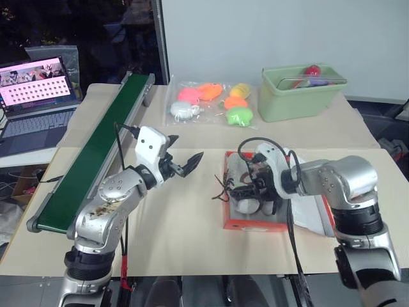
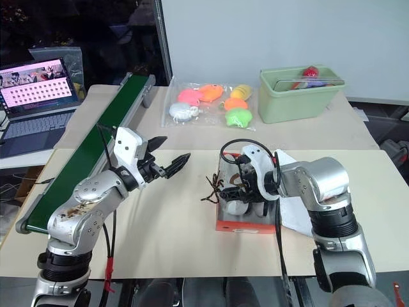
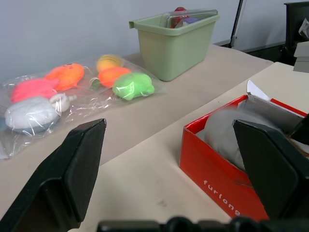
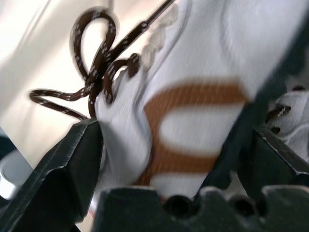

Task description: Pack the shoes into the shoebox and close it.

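**Right gripper over the shoes in the open shoebox, left gripper waiting beside it**

The shoebox (image 1: 255,224) sits on the table (image 1: 179,236) set back from its front edge, a little right of the middle, its red-orange walls showing and the top open. The shoes (image 4: 193,96) lie inside it, white with a brown curved mark on the side; their dark laces (image 1: 222,190) spill over the box's left wall onto the table.

The right gripper (image 1: 252,192) points down into the box directly over the shoes, its black fingers (image 4: 63,169) spread wide on either side of a shoe. Whether they touch the shoe cannot be told.

The left gripper (image 1: 182,160) hangs above the table to the left of the box, apart from it, aimed level toward the box with its fingers (image 3: 72,169) spread and nothing between them.

Along the far edge lie a clear bag of soft toys (image 1: 211,101) near the middle and a pale green tub (image 1: 300,93) toward the far right corner. A green conveyor belt (image 1: 96,153) runs along the left edge.
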You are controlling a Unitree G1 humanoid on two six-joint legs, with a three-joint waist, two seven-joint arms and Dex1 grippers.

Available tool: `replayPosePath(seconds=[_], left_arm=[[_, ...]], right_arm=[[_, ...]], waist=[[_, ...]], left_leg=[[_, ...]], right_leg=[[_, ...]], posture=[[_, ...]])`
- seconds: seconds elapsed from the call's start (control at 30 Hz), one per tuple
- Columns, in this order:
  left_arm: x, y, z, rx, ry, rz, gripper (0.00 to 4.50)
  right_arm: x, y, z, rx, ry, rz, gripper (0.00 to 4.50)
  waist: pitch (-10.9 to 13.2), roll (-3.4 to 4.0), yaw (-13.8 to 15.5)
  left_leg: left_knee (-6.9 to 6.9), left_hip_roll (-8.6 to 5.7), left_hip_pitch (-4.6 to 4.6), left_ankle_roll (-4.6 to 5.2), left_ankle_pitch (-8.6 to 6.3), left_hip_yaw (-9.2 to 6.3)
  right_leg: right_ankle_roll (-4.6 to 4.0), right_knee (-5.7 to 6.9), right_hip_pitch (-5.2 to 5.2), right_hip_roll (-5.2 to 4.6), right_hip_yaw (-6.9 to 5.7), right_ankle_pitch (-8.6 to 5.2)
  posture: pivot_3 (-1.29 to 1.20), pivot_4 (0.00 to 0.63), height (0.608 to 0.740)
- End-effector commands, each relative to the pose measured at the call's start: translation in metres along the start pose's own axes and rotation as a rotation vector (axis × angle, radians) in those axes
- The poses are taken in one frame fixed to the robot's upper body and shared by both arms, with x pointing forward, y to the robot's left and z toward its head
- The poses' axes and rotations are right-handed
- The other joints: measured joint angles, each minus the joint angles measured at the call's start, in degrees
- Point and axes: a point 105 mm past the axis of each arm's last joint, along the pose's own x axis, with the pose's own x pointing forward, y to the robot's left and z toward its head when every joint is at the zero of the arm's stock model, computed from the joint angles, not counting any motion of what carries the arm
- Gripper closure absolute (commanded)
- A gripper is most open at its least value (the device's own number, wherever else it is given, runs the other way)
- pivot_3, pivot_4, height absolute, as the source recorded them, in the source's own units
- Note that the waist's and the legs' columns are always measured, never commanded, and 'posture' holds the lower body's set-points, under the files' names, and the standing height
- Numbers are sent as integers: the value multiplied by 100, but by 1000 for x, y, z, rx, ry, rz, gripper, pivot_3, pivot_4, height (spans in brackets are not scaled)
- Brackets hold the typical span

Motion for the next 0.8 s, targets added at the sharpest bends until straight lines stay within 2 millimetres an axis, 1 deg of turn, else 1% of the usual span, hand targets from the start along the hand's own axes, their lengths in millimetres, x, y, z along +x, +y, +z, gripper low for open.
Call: replayPosePath(seconds=[0.03, 0.1, 0.17, 0.23, 0.37, 0.5, 0.57, 0.63, 0.73, 0.8], left_arm=[[-4, -4, 14, 27, -50, -11, 0], [-4, -5, 14, 25, -51, -12, 0], [-5, -5, 15, 25, -52, -14, 0], [-6, -6, 15, 27, -49, -17, 0], [-7, -6, 15, 25, -46, -14, 0], [-7, -8, 17, 27, -49, -11, 0], [-8, -8, 17, 26, -47, -7, 0], [-8, -8, 16, 26, -45, -5, 0], [-7, -8, 16, 25, -44, -3, 0], [-7, -8, 17, 25, -46, -1, 0]], right_arm=[[-5, 2, 8, 38, -95, 0, 33], [-3, 5, 4, 41, -93, 5, 33], [1, 5, -7, 54, -62, 0, 33], [2, 2, -16, 55, -35, -28, 33], [-3, -5, -23, 47, -22, -85, 33], [-2, -12, -37, 30, 42, -159, 33], [1, -15, -38, 23, 59, -188, 33], [2, -16, -33, 12, 60, -202, 33], [1, -17, -23, 1, 39, -209, 33], [-4, -18, -14, -10, 16, -213, 33]], waist=[[0, 0, -5], [0, 0, -10], [0, 0, -10], [0, 0, -11], [0, 0, -18], [0, 0, -25], [-1, 0, -30], [-1, 0, -26], [-1, 0, -15], [-1, 0, -18]], left_leg=[[0, 1, 1, 0, 0, -1], [0, 0, -1, 0, 0, 0], [0, 0, 0, 0, 0, 0], [0, 1, 1, 0, 0, -2], [0, -1, 0, 0, 0, 0], [0, 0, 1, 0, 0, -1], [0, -1, 1, 0, 0, -1], [0, -1, 2, 0, 0, -1], [1, -1, 5, 0, 0, -1], [2, -2, 4, 0, 0, -1]], right_leg=[[0, -1, 1, 1, -1, 0], [0, 0, -1, 0, 0, 0], [0, 0, 0, 0, 0, 0], [0, -1, 3, 1, 0, 0], [1, -1, 3, -1, 0, -1], [2, -3, 4, 1, 0, -1], [2, -5, 6, 1, 0, -1], [2, -5, 8, 0, 0, -1], [2, -4, 10, 0, 0, -1], [2, -5, 10, 0, 0, -1]], posture=[[0, 150, 729], [0, 150, 729], [0, 150, 729], [0, 150, 729], [0, 150, 729], [0, 150, 729], [0, 150, 729], [0, 150, 729], [0, 150, 729], [0, 150, 729]])
